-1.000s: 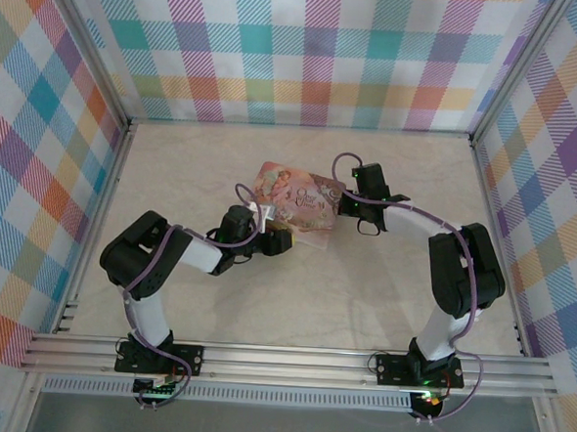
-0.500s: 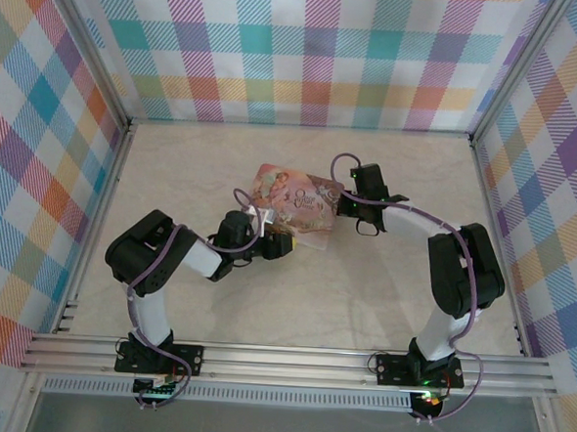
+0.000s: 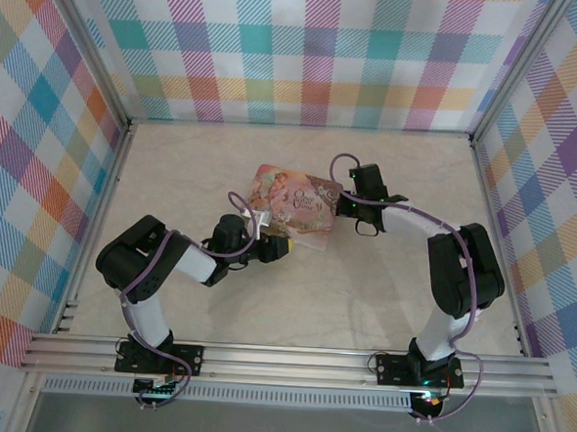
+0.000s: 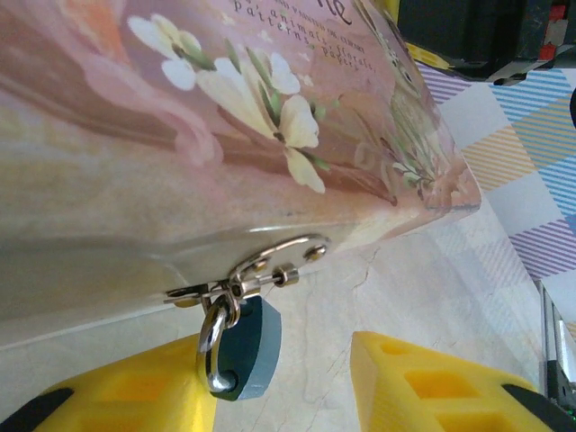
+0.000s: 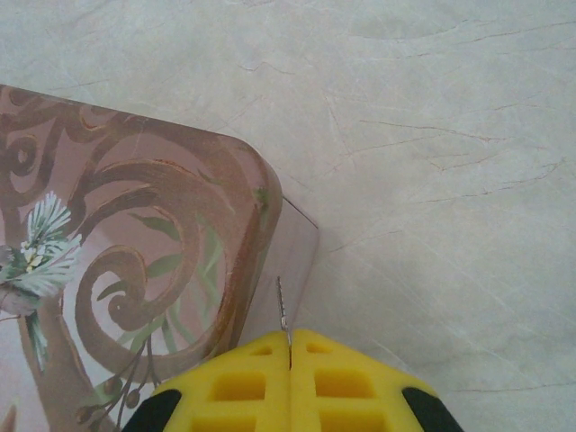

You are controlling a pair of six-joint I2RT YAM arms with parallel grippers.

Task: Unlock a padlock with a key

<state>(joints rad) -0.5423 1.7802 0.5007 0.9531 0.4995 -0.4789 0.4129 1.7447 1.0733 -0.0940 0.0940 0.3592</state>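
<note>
- At the front side of the pink box (image 4: pixel 225 117), under its metal hasp (image 4: pixel 274 256), hangs the padlock (image 4: pixel 247 346). It has a small blue-grey body and a silver shackle that goes through the hasp ring.
- The padlock is btw the two yellow fingers (image 4: pixel 135 396) of my L gripper (image 4: pixel 292 369). It sits right against the finger on the left of the wrist view, w/ a strip of bare table (image 4: pixel 315 306) before the other finger.
- My L jaws are spread and pinch nothing.
- I cannot tell if the shackle is locked or loose in the body.
- The box lid has white flowers and some printed script. In the top view the box lies near the table centre, turned at an angle to the table edges, w/ one gripper at each end.
- My R gripper (image 5: pixel 289 340) is at a rounded corner of the box, on the side far from the padlock.
- My R jaws are pressed together and pinch the key (image 5: pixel 281 310). It is a thin toothed blade seen edge-on, sticking out from btw the fingertips.
- The key tip points at the box side wall, just below the lid corner. I cannot tell if it touches.
- The table is pale and marbled, w/ checked colour walls (image 3: pixel 308 51) on three sides.
</note>
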